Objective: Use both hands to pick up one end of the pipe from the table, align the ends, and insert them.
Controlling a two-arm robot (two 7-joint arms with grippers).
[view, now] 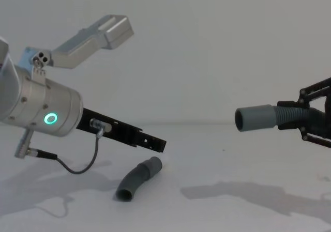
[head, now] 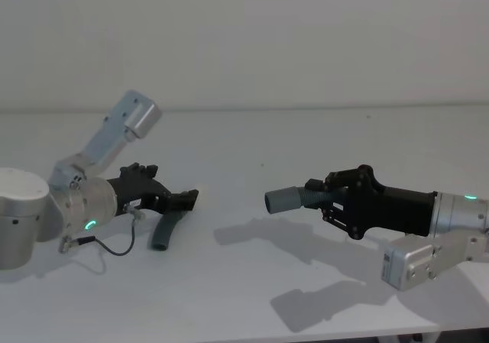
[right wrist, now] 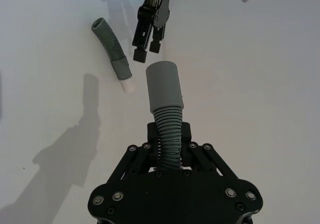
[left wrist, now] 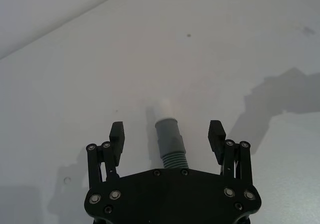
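Halfway at best: right gripper [head: 321, 192] is clamped on one pipe piece [head: 286, 199] up in the air at 3 o'clock, left gripper [head: 183, 199] hangs wide open over the other piece [head: 164, 232] lying on the table [head: 252, 282] at 8 o'clock, nothing aligned or inserted yet.

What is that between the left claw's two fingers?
The lying pipe piece's grey collar end, seen in the left wrist view; the left gripper hovers open above it.
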